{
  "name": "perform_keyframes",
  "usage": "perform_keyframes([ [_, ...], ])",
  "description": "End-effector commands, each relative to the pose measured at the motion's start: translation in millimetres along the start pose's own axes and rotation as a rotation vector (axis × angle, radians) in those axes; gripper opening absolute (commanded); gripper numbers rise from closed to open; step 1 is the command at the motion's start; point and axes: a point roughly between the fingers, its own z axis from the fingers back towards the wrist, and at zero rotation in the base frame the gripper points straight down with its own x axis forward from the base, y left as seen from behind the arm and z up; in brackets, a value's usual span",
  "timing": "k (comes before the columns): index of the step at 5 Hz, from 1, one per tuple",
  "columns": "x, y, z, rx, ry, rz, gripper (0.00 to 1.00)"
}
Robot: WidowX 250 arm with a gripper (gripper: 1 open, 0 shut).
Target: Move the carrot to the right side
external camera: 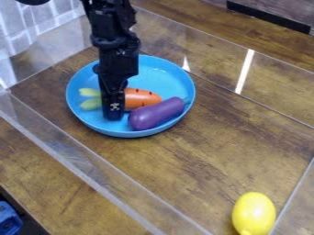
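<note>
The orange carrot (141, 95) lies in the blue plate (170, 70), its green top (90, 93) pointing left. My black gripper (113, 104) comes straight down over the carrot's leafy end, fingertips low in the plate and straddling it. The arm hides the middle of the carrot, so whether the jaws touch it is unclear. The purple eggplant (159, 111) lies just right of the carrot, on the plate's front rim.
A yellow lemon (254, 214) sits at the front right of the wooden table (208, 156). Clear plastic walls (73, 161) enclose the workspace along the front and left.
</note>
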Motion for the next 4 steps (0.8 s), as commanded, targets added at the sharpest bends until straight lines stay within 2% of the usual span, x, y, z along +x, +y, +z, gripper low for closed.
perform_keyframes([
  [1, 0.7, 10.7, 25.3, 0.045, -0.028, -0.035, 0.00],
  [3, 0.4, 15.8, 45.9, 0.053, -0.024, -0.123, 0.00],
  [4, 3.1, 22.3, 41.7, 0.057, -0.019, -0.106, 0.00],
])
